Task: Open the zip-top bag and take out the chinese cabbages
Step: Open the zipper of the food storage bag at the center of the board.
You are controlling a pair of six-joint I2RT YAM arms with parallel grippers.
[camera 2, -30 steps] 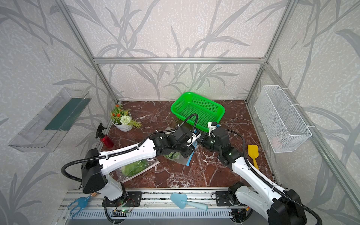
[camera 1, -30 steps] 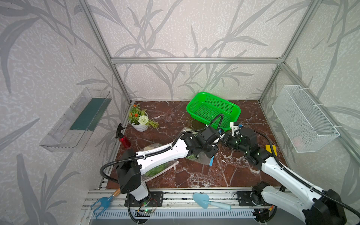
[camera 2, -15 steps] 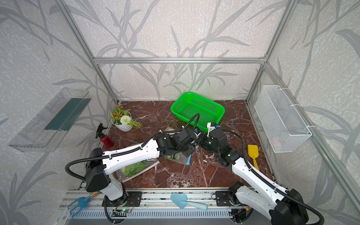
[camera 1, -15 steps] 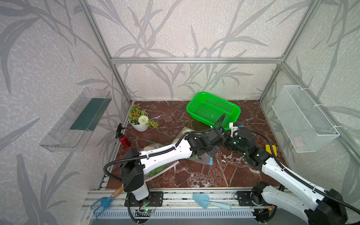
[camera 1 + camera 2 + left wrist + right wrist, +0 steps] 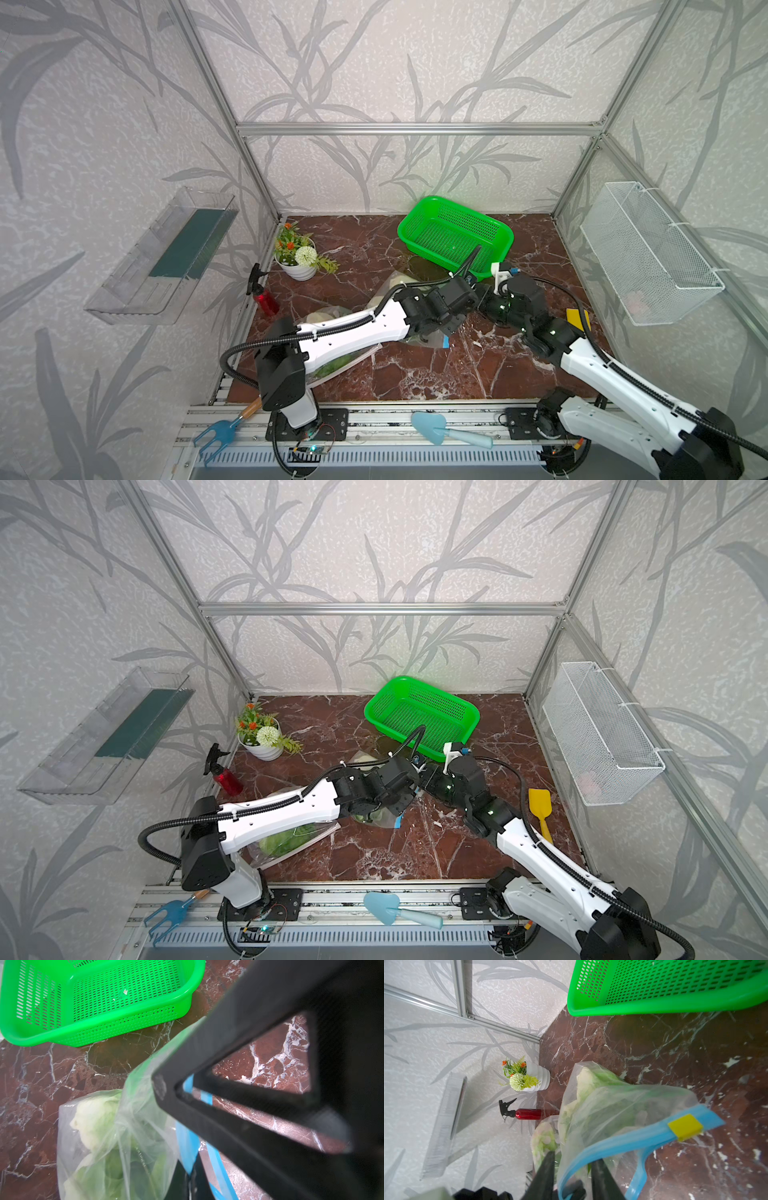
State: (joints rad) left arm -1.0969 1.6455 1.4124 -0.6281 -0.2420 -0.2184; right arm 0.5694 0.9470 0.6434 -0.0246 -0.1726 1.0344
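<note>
At zip-top bag (image 5: 124, 1136), left arm (image 5: 353, 332), right arm (image 5: 590, 361) outstretched

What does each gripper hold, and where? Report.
The left gripper pinches the zip-top bag at its blue zip strip. The right gripper grips nothing; jaws open around that strip.

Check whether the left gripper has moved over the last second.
Yes, slightly. In a top view the left gripper, shut on the zip-top bag, has shifted toward the back, nearer the green basket.
</note>
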